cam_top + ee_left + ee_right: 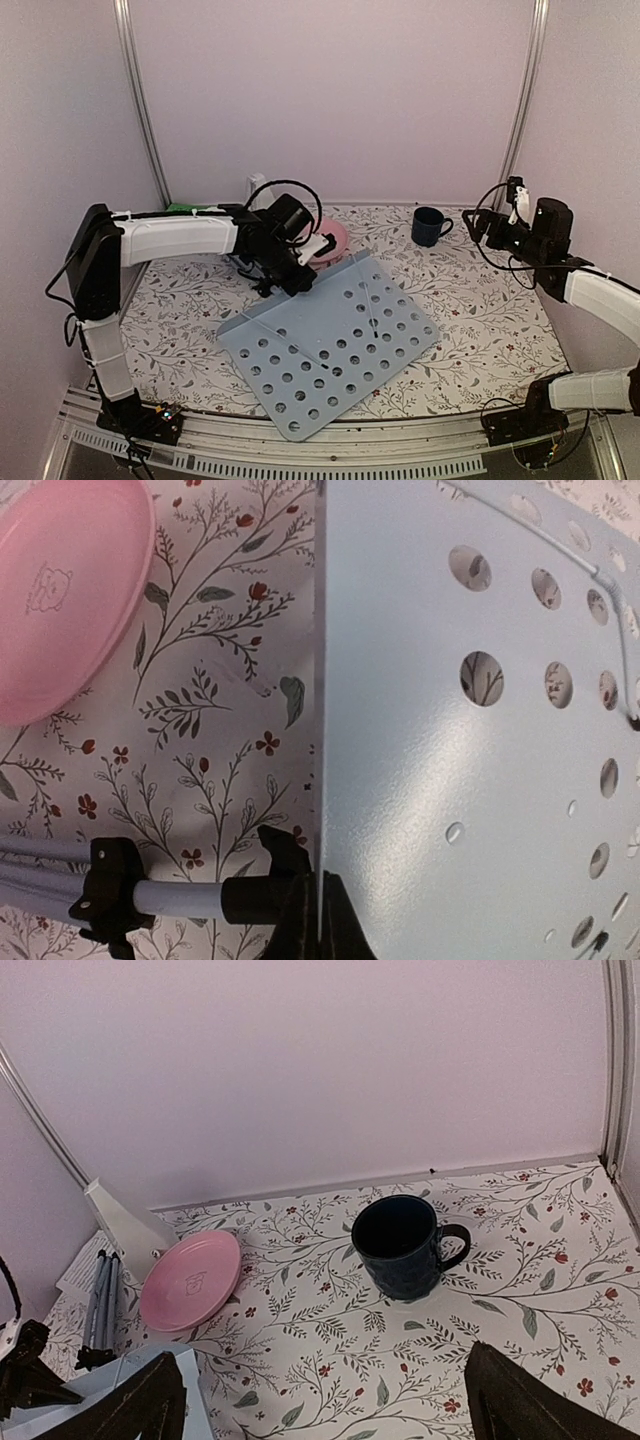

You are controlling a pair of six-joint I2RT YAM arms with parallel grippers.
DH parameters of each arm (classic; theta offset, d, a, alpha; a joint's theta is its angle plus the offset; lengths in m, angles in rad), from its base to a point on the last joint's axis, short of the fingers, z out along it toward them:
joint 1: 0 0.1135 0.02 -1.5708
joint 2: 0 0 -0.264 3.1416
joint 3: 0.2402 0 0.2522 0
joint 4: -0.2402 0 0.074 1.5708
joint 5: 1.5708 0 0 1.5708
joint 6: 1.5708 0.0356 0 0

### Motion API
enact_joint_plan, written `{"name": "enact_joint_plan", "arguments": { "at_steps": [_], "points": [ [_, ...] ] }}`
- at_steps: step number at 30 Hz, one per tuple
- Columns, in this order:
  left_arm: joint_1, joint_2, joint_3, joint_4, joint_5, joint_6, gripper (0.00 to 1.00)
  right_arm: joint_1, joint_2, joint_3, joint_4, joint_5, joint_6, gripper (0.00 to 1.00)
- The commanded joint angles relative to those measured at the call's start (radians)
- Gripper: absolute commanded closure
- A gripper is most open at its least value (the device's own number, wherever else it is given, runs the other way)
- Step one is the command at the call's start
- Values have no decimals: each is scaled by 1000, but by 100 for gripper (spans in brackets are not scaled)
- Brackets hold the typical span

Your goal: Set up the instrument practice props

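The pale blue-grey perforated music stand [330, 345] lies flat across the middle of the table. Its silver tripod legs [40, 868] point away toward the back left. My left gripper [322, 905] is shut on the stand's thin back edge, with the panel's rim pinched between the two black fingers. In the top view that gripper [293, 280] sits at the panel's upper left side. The white metronome [125, 1222] stands at the back wall, beside a white sheet [78, 1272]. A green sheet [185, 208] lies behind my left arm. My right gripper [330, 1410] hangs open and empty above the table's right side.
A pink plate [333, 240] rests just behind the stand's back edge, close to my left wrist. A dark blue mug [430, 226] stands upright at the back right, ahead of my right gripper [490, 225]. Metal frame posts rise at both back corners.
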Motion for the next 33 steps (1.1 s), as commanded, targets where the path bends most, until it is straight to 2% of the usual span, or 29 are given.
{"name": "enact_joint_plan", "arguments": {
  "at_steps": [1,8,15,25,33],
  "points": [
    [-10,-136,88,56,118,-97,100,4,-22,-28,19,34,12,1],
    [21,-231,152,85,213,-160,100,3,-65,-52,30,95,32,1],
    [63,-326,212,165,309,-223,100,4,-110,-76,70,89,33,1],
    [72,-285,596,-27,239,-203,100,3,-112,-120,161,12,28,1],
    [73,-291,721,-29,269,-272,100,3,-82,-140,263,-128,20,1]
  ]
}}
